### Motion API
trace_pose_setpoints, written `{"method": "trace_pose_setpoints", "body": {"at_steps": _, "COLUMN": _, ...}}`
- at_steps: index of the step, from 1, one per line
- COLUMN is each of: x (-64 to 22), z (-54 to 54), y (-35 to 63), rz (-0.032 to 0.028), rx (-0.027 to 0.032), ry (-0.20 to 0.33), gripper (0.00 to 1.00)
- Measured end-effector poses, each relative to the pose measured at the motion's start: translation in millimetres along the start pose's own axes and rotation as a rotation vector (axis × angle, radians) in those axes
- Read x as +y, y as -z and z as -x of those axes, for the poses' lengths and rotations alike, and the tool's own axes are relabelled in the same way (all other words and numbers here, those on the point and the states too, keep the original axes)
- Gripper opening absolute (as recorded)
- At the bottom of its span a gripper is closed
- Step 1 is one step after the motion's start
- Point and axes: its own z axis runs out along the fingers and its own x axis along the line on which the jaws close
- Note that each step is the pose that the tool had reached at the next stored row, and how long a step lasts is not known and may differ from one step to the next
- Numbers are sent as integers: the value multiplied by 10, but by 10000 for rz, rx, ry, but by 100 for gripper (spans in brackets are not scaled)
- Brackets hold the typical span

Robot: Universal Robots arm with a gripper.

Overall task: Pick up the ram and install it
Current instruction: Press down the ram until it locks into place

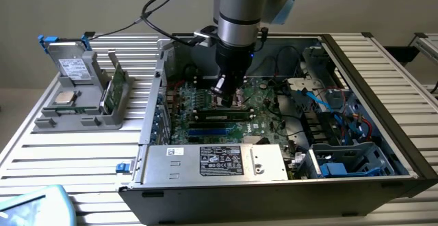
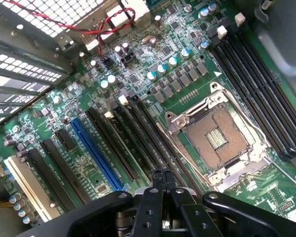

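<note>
A ram (image 1: 222, 115), long and dark with black chips, sits flat in a motherboard slot inside the open computer case (image 1: 383, 98). Another green ram stick (image 1: 118, 81) stands on edge in the grey holder (image 1: 75, 119) outside the case, at the exterior view's left. My gripper (image 1: 224, 99) hangs low over the motherboard, just behind the seated stick. In the wrist view the gripper (image 2: 163, 174) is shut, fingertips pressed together with nothing between them. It is over the row of long dark memory slots (image 2: 133, 138) beside the bare processor socket (image 2: 219, 138).
The holder also carries a grey drive (image 1: 72, 68) with a white label and a square silver processor chip (image 1: 65, 98). A power supply (image 1: 212, 162) fills the case's front, and blue and red cables (image 1: 342, 113) crowd its right side. A blue card slot (image 2: 96, 153) runs alongside the memory slots.
</note>
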Motion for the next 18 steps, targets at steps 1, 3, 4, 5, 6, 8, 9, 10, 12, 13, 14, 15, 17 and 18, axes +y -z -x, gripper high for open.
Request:
{"method": "trace_pose_setpoints", "body": {"at_steps": 1, "x": 0, "z": 0, "y": 0, "rz": -4, "rx": -12, "ry": -105, "gripper": 11}}
{"method": "trace_pose_setpoints", "body": {"at_steps": 3, "x": 0, "z": 0, "y": 0, "rz": -13, "rx": -34, "ry": -306, "gripper": 11}}
{"method": "trace_pose_setpoints", "body": {"at_steps": 4, "x": 0, "z": 0, "y": 0, "rz": -18, "rx": -45, "ry": -400, "gripper": 11}}
{"method": "trace_pose_setpoints", "body": {"at_steps": 5, "x": 0, "z": 0, "y": 0, "rz": -23, "rx": -57, "ry": -496, "gripper": 11}}
{"method": "trace_pose_setpoints", "body": {"at_steps": 6, "x": 0, "z": 0, "y": 0, "rz": -27, "rx": -68, "ry": -593, "gripper": 11}}
{"method": "trace_pose_setpoints", "body": {"at_steps": 8, "x": 0, "z": 0, "y": 0, "rz": -38, "rx": -93, "ry": -798, "gripper": 11}}
{"method": "trace_pose_setpoints", "body": {"at_steps": 9, "x": 0, "z": 0, "y": 0, "rz": -42, "rx": -103, "ry": -891, "gripper": 11}}
{"method": "trace_pose_setpoints", "body": {"at_steps": 10, "x": 0, "z": 0, "y": 0, "rz": -46, "rx": -114, "ry": -996, "gripper": 11}}
{"method": "trace_pose_setpoints", "body": {"at_steps": 12, "x": 0, "z": 0, "y": 0, "rz": -54, "rx": -134, "ry": -1204, "gripper": 11}}
{"method": "trace_pose_setpoints", "body": {"at_steps": 13, "x": 0, "z": 0, "y": 0, "rz": -57, "rx": -143, "ry": -1309, "gripper": 11}}
{"method": "trace_pose_setpoints", "body": {"at_steps": 14, "x": 0, "z": 0, "y": 0, "rz": -61, "rx": -153, "ry": -1422, "gripper": 11}}
{"method": "trace_pose_setpoints", "body": {"at_steps": 15, "x": 0, "z": 0, "y": 0, "rz": -64, "rx": -162, "ry": -1531, "gripper": 11}}
{"method": "trace_pose_setpoints", "body": {"at_steps": 17, "x": 0, "z": 0, "y": 0, "rz": -71, "rx": -182, "ry": -1742, "gripper": 11}}
{"method": "trace_pose_setpoints", "body": {"at_steps": 18, "x": 0, "z": 0, "y": 0, "rz": -76, "rx": -192, "ry": -1844, "gripper": 11}}
